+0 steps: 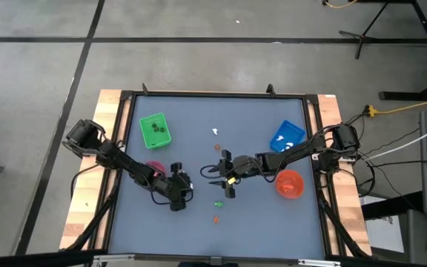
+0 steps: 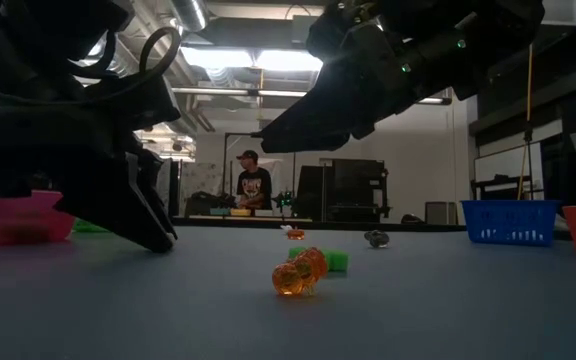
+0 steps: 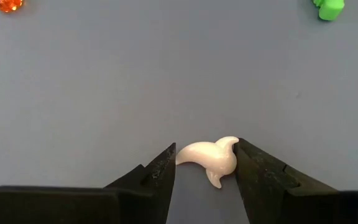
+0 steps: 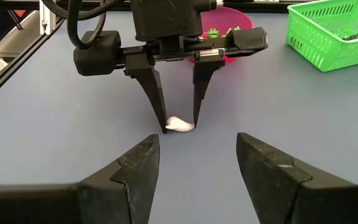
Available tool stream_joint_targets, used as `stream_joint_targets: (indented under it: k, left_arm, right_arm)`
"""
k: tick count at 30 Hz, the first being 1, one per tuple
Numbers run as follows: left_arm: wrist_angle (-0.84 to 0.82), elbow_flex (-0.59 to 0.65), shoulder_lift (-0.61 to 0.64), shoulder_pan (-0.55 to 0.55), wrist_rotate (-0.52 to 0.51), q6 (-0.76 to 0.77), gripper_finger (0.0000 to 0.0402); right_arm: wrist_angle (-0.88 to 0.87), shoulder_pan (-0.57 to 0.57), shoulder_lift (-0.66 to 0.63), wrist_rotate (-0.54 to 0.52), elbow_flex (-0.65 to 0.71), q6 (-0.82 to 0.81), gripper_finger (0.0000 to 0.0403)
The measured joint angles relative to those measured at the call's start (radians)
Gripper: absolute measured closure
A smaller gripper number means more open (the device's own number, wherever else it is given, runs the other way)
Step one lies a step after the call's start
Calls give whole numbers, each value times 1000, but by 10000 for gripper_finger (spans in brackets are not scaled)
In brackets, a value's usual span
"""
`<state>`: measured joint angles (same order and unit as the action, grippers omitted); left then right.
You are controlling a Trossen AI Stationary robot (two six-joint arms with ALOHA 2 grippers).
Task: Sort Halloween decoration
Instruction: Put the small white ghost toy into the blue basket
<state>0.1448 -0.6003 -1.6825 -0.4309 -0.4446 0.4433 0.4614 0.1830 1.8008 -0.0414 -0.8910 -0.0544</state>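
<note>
The Halloween decoration is a scatter of tiny figures on the blue-grey table. A white curved figure (image 3: 207, 158) lies on the table between the fingers of my left gripper (image 3: 205, 148), which is part open around it near the table's middle (image 1: 180, 194). It shows again in the right wrist view (image 4: 180, 124). An orange figure (image 2: 298, 272) and a green one (image 2: 336, 261) lie close by, toward the near edge. My right gripper (image 4: 197, 142) hangs open above the table's middle (image 1: 227, 178), facing my left gripper, with nothing between its fingers. My left gripper has the white figure between its two fingers, one at the tapered end (image 3: 180, 155), the other at the thicker curled end (image 3: 230, 149). The fingers slant down from the table's left side. The figure rests on the table.
A green tray (image 1: 155, 130) with dark figures stands far left, a pink bowl (image 1: 154, 167) beside my left arm, a blue tray (image 1: 288, 136) far right, an orange bowl (image 1: 289, 184) under my right arm. More figures, white (image 1: 215, 131) and orange (image 1: 217, 147), lie mid-table.
</note>
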Motion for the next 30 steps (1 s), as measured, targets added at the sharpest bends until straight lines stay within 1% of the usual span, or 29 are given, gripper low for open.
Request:
stream_joint_targets:
  k: [8, 16, 30]
  left_arm:
    - [22, 1, -2, 0, -2, -1, 265]
    - [29, 1, -2, 1, -4, -1, 285]
    - [30, 1, -1, 4, -10, -3, 286]
  right_arm:
    - [0, 0, 0, 0, 0, 0, 189]
    - [0, 0, 0, 0, 0, 0, 189]
    - [0, 0, 0, 0, 0, 0, 189]
